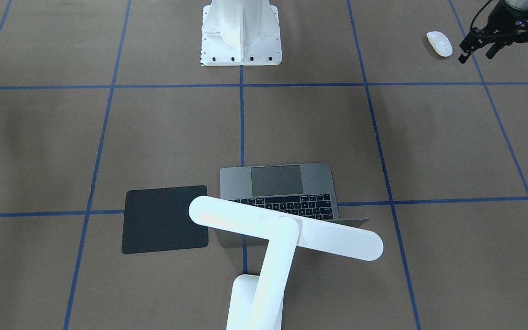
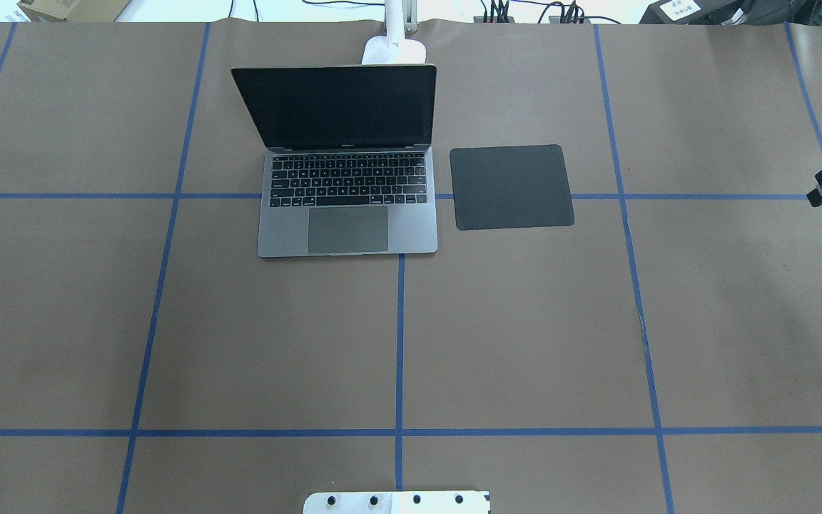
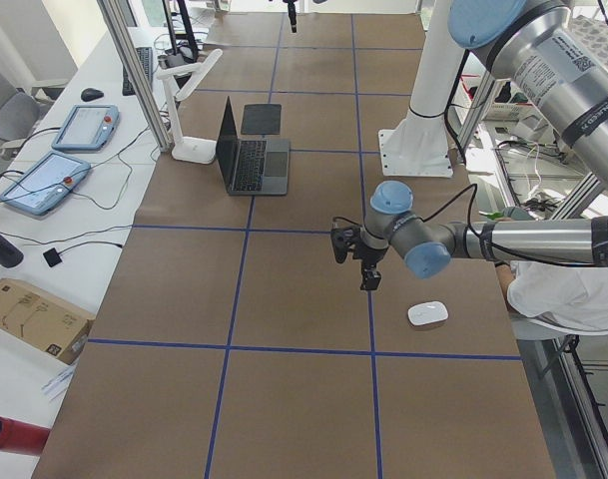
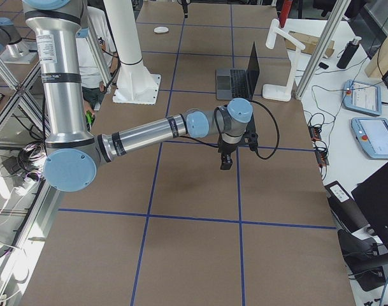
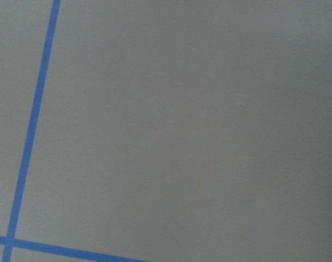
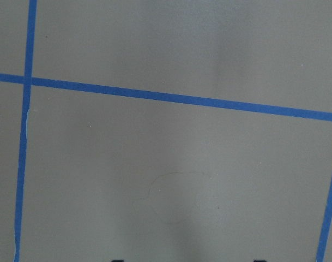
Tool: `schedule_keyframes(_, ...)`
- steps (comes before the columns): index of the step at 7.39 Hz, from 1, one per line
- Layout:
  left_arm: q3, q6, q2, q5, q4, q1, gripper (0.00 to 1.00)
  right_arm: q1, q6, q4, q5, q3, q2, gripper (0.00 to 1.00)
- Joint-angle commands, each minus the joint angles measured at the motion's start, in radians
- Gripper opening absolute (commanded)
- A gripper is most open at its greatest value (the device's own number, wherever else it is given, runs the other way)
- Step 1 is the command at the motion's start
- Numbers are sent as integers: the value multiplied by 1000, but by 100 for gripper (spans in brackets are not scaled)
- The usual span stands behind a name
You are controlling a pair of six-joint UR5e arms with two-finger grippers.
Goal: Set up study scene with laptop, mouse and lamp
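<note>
A grey laptop (image 2: 348, 221) stands open at the far middle of the table (image 2: 525, 343). A white lamp (image 1: 287, 231) stands just behind it with its bar head above and behind the screen, and a black mat (image 2: 511, 187) lies just beside it on the robot's right. A white mouse (image 1: 439, 44) lies well apart on the robot's left, with the left gripper (image 1: 477, 56) just beside it, fingers spread and empty. The right gripper (image 4: 225, 164) hangs over bare table, fingertips apart, holding nothing.

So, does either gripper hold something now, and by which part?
Nothing is held. The left gripper hangs open beside the mouse, apart from it; the right gripper is empty too.
</note>
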Motion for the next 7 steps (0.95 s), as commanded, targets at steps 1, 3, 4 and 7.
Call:
schedule_keyframes(1, 88, -42, 45, 4, -90, 41, 100, -1, 3, 9, 0, 15, 2, 85)
schedule_keyframes(3, 173, -94, 39, 34, -196, 72, 100, 0, 9, 41, 2, 21, -4, 86)
schedule_keyframes(4, 185, -152, 37, 81, -196, 137, 100, 0, 9, 50, 2, 21, -7, 87)
schedule_keyframes(7, 187, -416, 33, 241, -245, 373, 100, -1, 11, 65, 2, 23, -7, 89)
